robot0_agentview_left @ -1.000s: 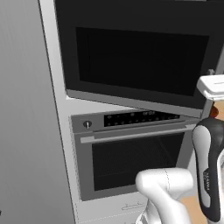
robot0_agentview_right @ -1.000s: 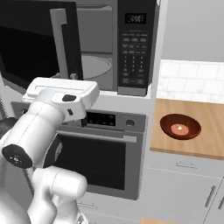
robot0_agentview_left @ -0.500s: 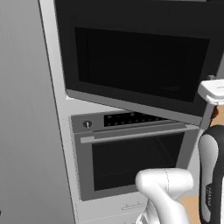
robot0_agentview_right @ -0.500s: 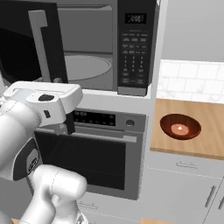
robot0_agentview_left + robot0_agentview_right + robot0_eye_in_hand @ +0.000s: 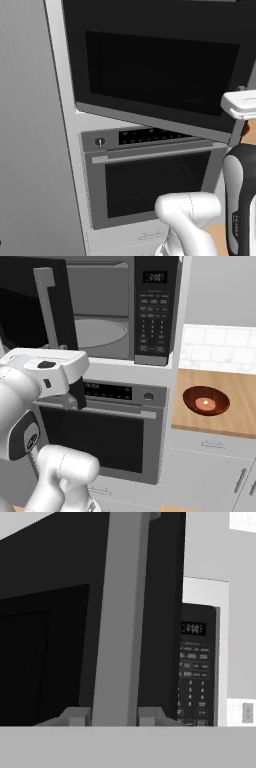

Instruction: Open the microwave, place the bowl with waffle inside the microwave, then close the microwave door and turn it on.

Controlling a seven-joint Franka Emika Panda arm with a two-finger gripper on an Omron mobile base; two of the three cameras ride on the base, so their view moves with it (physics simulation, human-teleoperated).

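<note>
Microwave (image 5: 150,311): built into the upper centre of the right base view; grey cavity and round turntable exposed, keypad panel on its right side.
Microwave door (image 5: 160,75): swung wide open, fills the upper half of the left base view; its grey vertical handle (image 5: 122,617) runs up the middle of the hand view.
Gripper (image 5: 75,401): left of centre in the right base view, below the open door; whether its jaws are spread or pressed on the door handle seen between them cannot be told.
Bowl (image 5: 206,401): right of centre, on the wooden counter (image 5: 240,406), well apart from the gripper.
Waffle (image 5: 205,404): pale piece inside the bowl.
Oven (image 5: 120,431): silver, directly below the microwave.
Step in hand: door appears open enough; bowl pickup follows.
Handling advice: draw the hand clear of the door edge, approach the bowl from above, pinch its rim, keep it level.
</note>
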